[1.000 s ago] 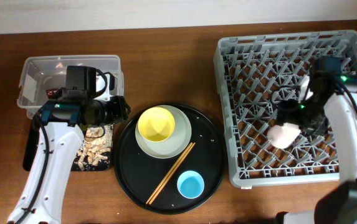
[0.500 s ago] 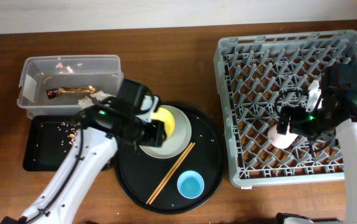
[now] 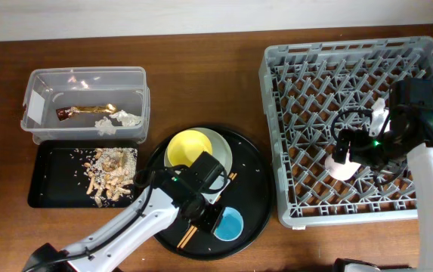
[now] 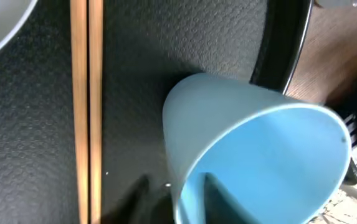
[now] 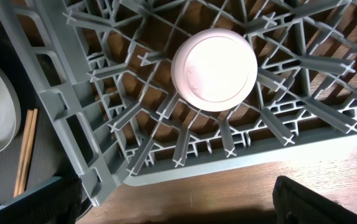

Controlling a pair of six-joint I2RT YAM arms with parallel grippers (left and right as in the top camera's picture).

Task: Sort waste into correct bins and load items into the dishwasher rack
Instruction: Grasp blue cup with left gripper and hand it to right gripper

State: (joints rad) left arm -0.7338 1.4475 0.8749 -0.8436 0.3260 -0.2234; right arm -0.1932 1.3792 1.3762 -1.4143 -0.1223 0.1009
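The blue cup (image 3: 232, 224) stands on the round black tray (image 3: 254, 174). My left gripper (image 3: 214, 217) is at its left side. In the left wrist view the cup (image 4: 253, 149) fills the right of the frame, and my left gripper (image 4: 178, 196) is nearly closed with one finger inside the rim and one outside. The wooden chopsticks (image 3: 226, 183) (image 4: 86, 106) lie beside it. The yellow bowl (image 3: 188, 148) sits on the grey-green plate (image 3: 222, 157). The pink cup (image 3: 342, 166) (image 5: 214, 68) stands upside down in the grey rack (image 3: 307, 57). My right gripper (image 3: 358, 148) (image 5: 178, 202) is open above it.
The clear tub (image 3: 42, 83) at the back left holds the brown-and-gold wrapper (image 3: 88, 110) and white tissue (image 3: 115, 122). The shallow black tray (image 3: 50, 177) in front of it holds tan food scraps (image 3: 110, 172). The rack's left wall (image 5: 72, 106) lies between the round tray and the pink cup.
My left arm has swung from the bins across the plate to the blue cup. My right gripper has drawn back a little from the pink cup, then stayed still.
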